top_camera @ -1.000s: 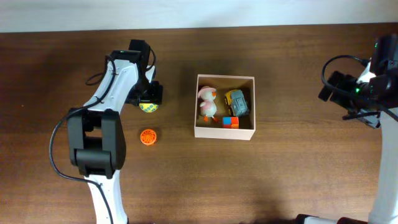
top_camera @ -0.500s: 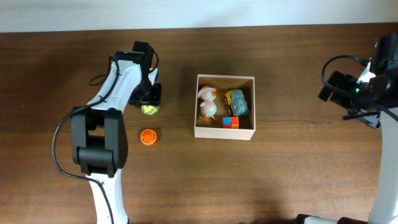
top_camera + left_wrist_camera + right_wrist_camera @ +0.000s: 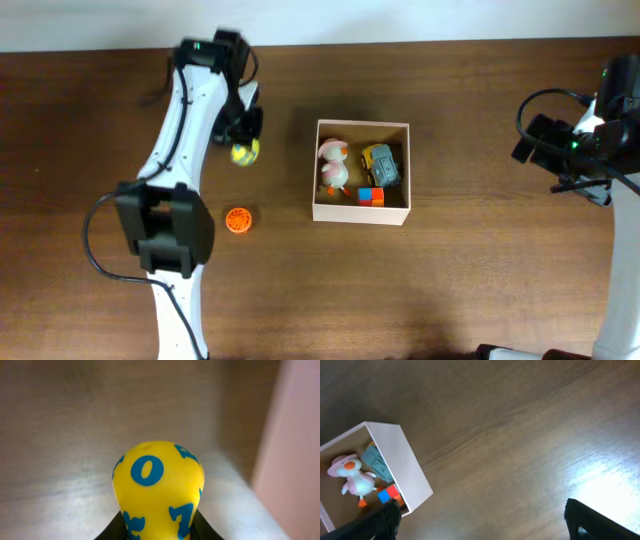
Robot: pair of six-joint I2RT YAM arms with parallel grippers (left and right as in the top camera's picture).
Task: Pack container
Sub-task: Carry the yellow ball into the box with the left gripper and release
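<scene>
1. The left part of the table (image 3: 70, 200) is bare wood from the left arm out to the left edge. The pale strip along the far edge lies close behind the arm.
2. The left gripper (image 3: 243, 146) is clamped on a yellow ball (image 3: 157, 490) with blue letters. Its dark fingers (image 3: 114, 529) press the ball from both sides. The ball is left of the container, near its far-left corner but apart from it.
3. An orange toy (image 3: 238, 220) lies alone on the wood, nearer the front than the ball and apart from the box.
4. The container (image 3: 362, 213) sits mid-table, open-topped, with bare wood on all four sides. Inside are a pink duck (image 3: 333, 163) on the left, a grey-and-yellow car (image 3: 381, 163) on the right and a red-and-blue block (image 3: 371, 195) at the front wall.
5. A wide stretch of bare wood separates the box from the right gripper (image 3: 481, 507) near the right edge. Its jaws are spread wide and hold nothing.
</scene>
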